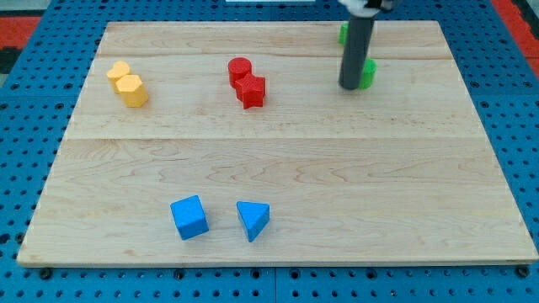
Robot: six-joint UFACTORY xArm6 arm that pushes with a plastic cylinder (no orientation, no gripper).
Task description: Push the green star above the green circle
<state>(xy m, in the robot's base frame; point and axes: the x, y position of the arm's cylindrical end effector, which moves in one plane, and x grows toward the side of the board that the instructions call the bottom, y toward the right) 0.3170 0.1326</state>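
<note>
My rod comes down from the view's top, and my tip (350,86) rests on the board at the upper right. A green block (368,72) shows just to the right of the tip, touching or nearly touching it; part of it is hidden by the rod, but its rounded outline shows it is a cylinder. A second green block (344,33) peeks out at the rod's left edge, higher up near the board's top edge; its shape cannot be made out.
A red cylinder (240,70) and a red star (251,90) sit together at top centre. Two yellow blocks (128,84) sit at the upper left. A blue cube (189,217) and a blue triangle (253,220) lie near the bottom. The wooden board (278,168) lies on a blue pegboard.
</note>
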